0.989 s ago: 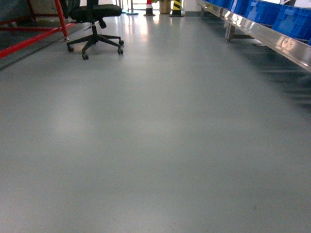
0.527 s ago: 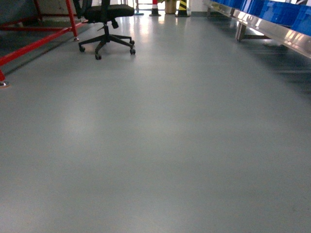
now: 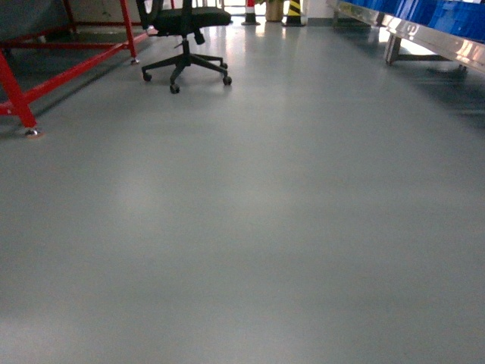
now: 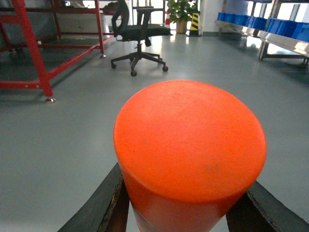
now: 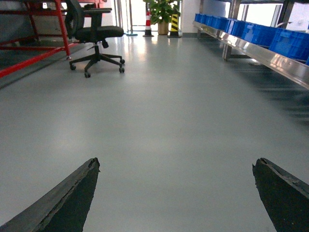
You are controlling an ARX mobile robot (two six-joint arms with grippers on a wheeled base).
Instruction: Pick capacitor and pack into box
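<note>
Orange capacitor (image 4: 189,150), large and cylindrical, pinched between dark fingers (image 4: 99,205) of left gripper (image 4: 186,208). Right gripper (image 5: 176,193) spread wide over grey floor (image 3: 288,212). Black chair (image 3: 186,34), red frame (image 3: 53,72), blue bins (image 5: 270,36) beyond.

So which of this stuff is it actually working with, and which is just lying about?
Part of the job:
orange cylinder, gripped by the left gripper
right gripper, open, holding nothing

Just around:
office chair
red frame
blue bins
potted plant
</note>
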